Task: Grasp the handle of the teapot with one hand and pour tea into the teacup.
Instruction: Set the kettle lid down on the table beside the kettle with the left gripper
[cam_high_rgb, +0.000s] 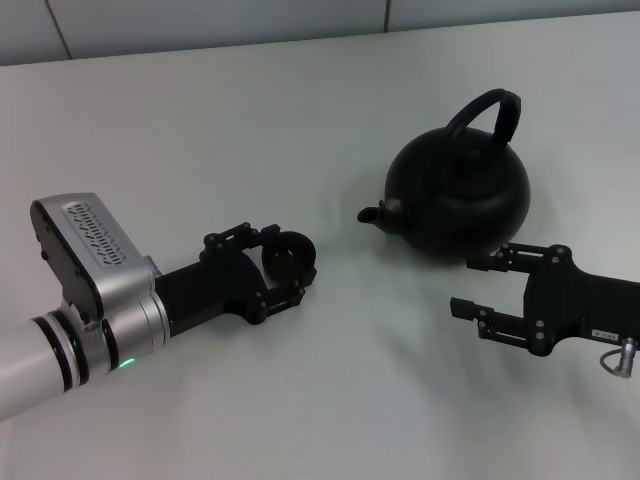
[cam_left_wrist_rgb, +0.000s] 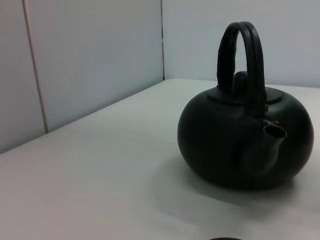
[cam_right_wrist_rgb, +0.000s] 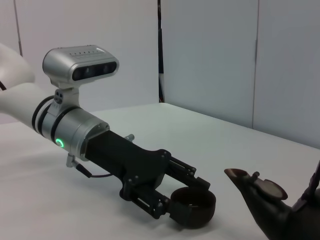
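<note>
The matte-black teapot (cam_high_rgb: 460, 195) stands on the white table at the right. Its arched handle (cam_high_rgb: 490, 110) is upright and its spout (cam_high_rgb: 372, 214) points toward my left gripper. My left gripper (cam_high_rgb: 293, 266) is shut on the small black teacup (cam_high_rgb: 288, 250), held low at the table to the left of the spout. The right wrist view shows the cup (cam_right_wrist_rgb: 194, 206) between the left fingers (cam_right_wrist_rgb: 165, 202) and the spout (cam_right_wrist_rgb: 247, 182) close by. My right gripper (cam_high_rgb: 478, 286) is open and empty just in front of the teapot, touching nothing. The left wrist view shows the teapot (cam_left_wrist_rgb: 235, 145) and its handle (cam_left_wrist_rgb: 245, 55).
The white table (cam_high_rgb: 300, 120) stretches far behind and around the pot. Pale wall panels (cam_left_wrist_rgb: 90, 60) rise at the table's far edge. The left arm's silver wrist camera housing (cam_high_rgb: 85, 245) sits at the near left.
</note>
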